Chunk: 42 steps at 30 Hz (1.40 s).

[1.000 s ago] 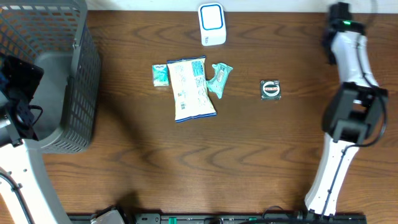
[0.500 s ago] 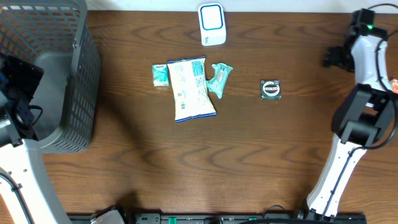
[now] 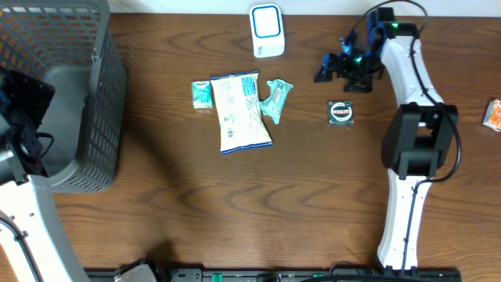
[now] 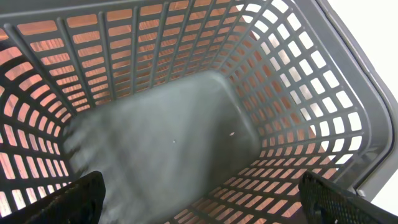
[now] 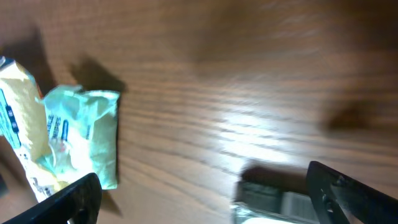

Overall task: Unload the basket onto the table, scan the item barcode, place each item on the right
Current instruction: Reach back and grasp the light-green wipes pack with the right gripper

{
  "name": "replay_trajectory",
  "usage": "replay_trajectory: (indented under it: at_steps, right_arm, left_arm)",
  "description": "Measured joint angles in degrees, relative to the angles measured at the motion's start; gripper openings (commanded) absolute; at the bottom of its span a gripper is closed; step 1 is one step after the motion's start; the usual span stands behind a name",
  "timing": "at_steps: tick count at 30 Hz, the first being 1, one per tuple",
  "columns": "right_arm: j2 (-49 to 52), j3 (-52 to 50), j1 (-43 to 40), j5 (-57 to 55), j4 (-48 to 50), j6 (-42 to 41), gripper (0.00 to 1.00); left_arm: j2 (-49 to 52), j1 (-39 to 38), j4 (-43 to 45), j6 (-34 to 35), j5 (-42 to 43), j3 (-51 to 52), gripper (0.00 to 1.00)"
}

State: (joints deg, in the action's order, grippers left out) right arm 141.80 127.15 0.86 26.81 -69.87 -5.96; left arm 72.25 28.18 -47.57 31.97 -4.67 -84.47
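The white scanner (image 3: 266, 30) with a blue face stands at the table's back edge. Ahead of it lie a white snack bag (image 3: 241, 112), a small teal packet (image 3: 202, 94), a crumpled teal packet (image 3: 277, 100) and a small dark packet with a round label (image 3: 340, 113). My right gripper (image 3: 340, 72) hovers open just behind the dark packet, holding nothing. In the right wrist view my right gripper (image 5: 208, 205) stands above the wood, with the dark packet (image 5: 273, 202) near one jaw and the teal packet (image 5: 87, 134) at the left. My left gripper (image 4: 205, 208) hangs open above the grey basket (image 4: 298, 93).
The grey basket (image 3: 86, 70) fills the table's left end, with my left arm (image 3: 23, 102) over it. An orange packet (image 3: 492, 115) lies at the far right edge. Bare wood stretches across the table's front half.
My right arm has swung from the far right edge leftward to above the dark packet, and its jaws have opened. An orange packet now lies at the right edge. The left arm stays still.
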Motion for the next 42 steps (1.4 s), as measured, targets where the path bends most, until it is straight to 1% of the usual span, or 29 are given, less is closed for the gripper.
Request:
replay_trajectory:
  at_steps: [3, 6, 10, 12, 17, 22, 29, 32, 34, 36, 38, 42]
  right_arm:
    - [0.0, 0.0, 2.01, -1.38, -1.36, -0.39, 0.93]
    - [-0.02, 0.0, 4.37, -2.91, -0.68, -0.44, 0.93]
    - [0.0, 0.0, 8.79, -4.26, 3.76, -1.33, 0.93]
    - [-0.02, -0.02, 11.32, -6.4, 5.29, -4.15, 0.89]
    - [-0.02, 0.0, 15.74, -12.11, 7.06, -9.57, 0.84]
    - [-0.02, 0.0, 18.03, -16.41, 6.93, -11.26, 0.78]
    - [-0.02, -0.02, 20.59, -27.91, 2.69, -12.81, 0.72]
    - [-0.02, -0.02, 20.59, -31.98, 0.7, -13.09, 0.72]
    - [-0.02, -0.02, 20.55, -34.95, -0.98, -13.16, 0.74]
    - [-0.02, -0.02, 20.48, -37.86, -2.34, -13.2, 0.79]
    - [-0.02, -0.02, 20.39, -40.3, -2.75, -12.92, 0.82]
    - [-0.13, -0.02, 20.48, -42.34, -2.78, -10.34, 0.83]
  left_arm:
    - [0.0, 0.0, 0.02, 0.0, 0.0, 0.0, 0.98]
    - [-0.02, 0.0, 0.02, 0.0, 0.0, 0.0, 0.98]
    - [0.0, 0.0, 0.02, -0.02, 0.0, 0.0, 0.98]
    - [0.0, 0.0, 0.0, 0.0, 0.0, 0.0, 0.98]
    - [-0.02, 0.0, 0.02, 0.0, 0.0, 0.0, 0.98]
    - [-0.02, 0.0, 0.02, 0.0, 0.0, 0.0, 0.98]
    - [0.0, 0.0, 0.02, -0.02, 0.0, 0.0, 0.98]
    - [-0.02, 0.0, 0.02, -0.02, 0.0, 0.0, 0.98]
    - [0.0, 0.0, 0.02, 0.0, 0.0, 0.0, 0.98]
    - [0.0, 0.0, 0.02, 0.0, 0.0, 0.0, 0.98]
    - [0.0, 0.0, 0.02, 0.0, 0.0, 0.0, 0.98]
    - [0.0, 0.0, 0.02, 0.0, 0.0, 0.0, 0.98]
